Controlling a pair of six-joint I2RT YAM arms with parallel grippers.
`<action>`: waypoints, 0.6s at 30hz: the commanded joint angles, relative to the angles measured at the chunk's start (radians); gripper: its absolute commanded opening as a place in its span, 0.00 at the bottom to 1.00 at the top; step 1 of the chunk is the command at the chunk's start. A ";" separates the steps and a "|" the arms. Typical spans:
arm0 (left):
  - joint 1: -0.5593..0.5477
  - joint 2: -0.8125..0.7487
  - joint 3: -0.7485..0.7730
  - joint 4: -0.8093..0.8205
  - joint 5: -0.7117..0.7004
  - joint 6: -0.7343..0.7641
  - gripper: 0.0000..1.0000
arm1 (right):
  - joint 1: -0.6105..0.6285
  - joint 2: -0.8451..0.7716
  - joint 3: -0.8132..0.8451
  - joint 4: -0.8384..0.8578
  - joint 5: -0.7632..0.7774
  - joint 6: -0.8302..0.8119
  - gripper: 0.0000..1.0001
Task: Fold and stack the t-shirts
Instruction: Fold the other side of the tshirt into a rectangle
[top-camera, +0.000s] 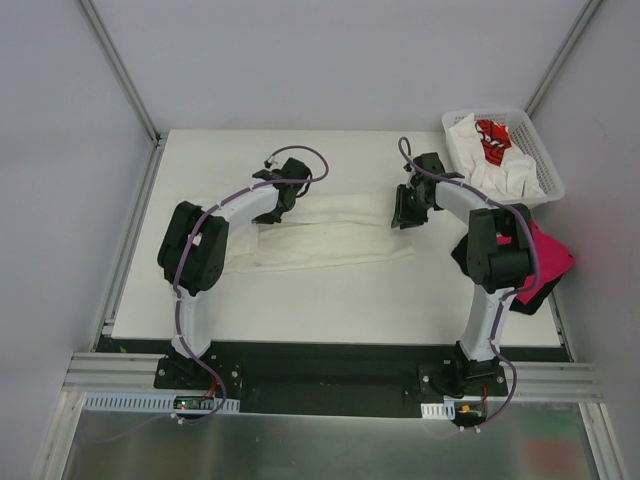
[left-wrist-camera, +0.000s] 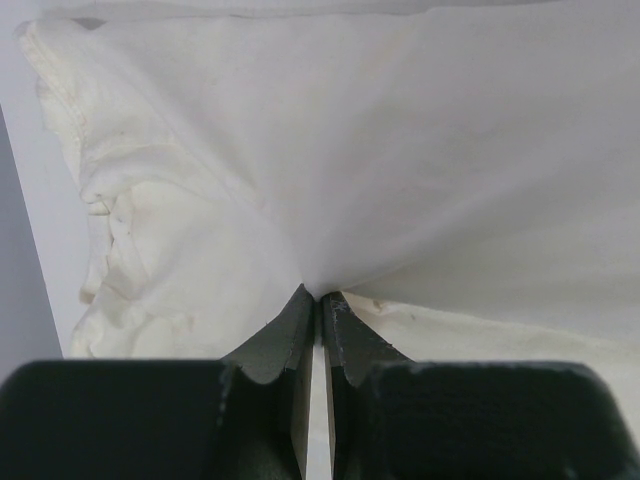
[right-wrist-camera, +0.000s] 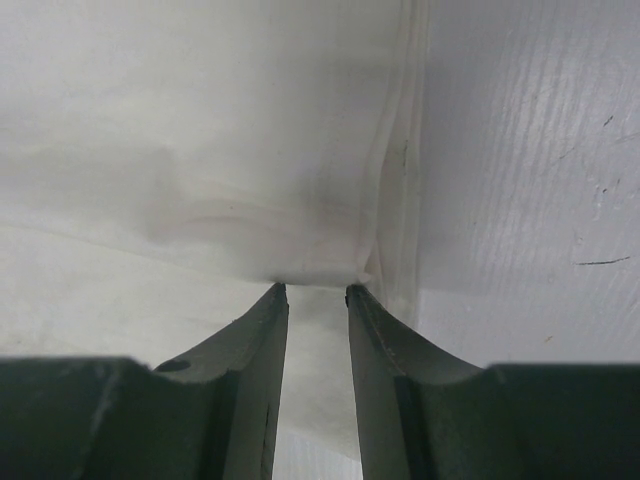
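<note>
A cream-white t-shirt (top-camera: 340, 238) lies in a long folded band across the middle of the table. My left gripper (top-camera: 285, 200) is well in from its left end, shut on a pinch of the cloth (left-wrist-camera: 450, 150) that fans out from the fingertips (left-wrist-camera: 320, 293). At the far right edge, my right gripper (top-camera: 405, 215) is closing on a thicker fold of the same shirt (right-wrist-camera: 200, 150), the jaws still standing a little apart. A white t-shirt with red print (top-camera: 492, 140) lies in the basket. A magenta-pink t-shirt (top-camera: 550, 250) sits at the right edge, over a black one (top-camera: 530, 295).
The white lattice basket (top-camera: 548, 165) stands at the back right corner with crumpled white cloth in it. The right arm's elbow hangs over the pink and black shirts. Bare white table (right-wrist-camera: 530, 150) shows just right of the hem.
</note>
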 joint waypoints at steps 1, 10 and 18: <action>-0.011 -0.049 -0.010 -0.022 -0.041 -0.013 0.05 | -0.005 0.003 0.046 0.019 0.001 0.012 0.33; -0.011 -0.048 -0.010 -0.020 -0.036 -0.018 0.05 | -0.005 0.014 0.047 0.021 0.016 0.008 0.14; -0.011 -0.042 -0.006 -0.019 -0.021 -0.018 0.04 | -0.025 0.014 0.055 0.012 0.038 0.006 0.30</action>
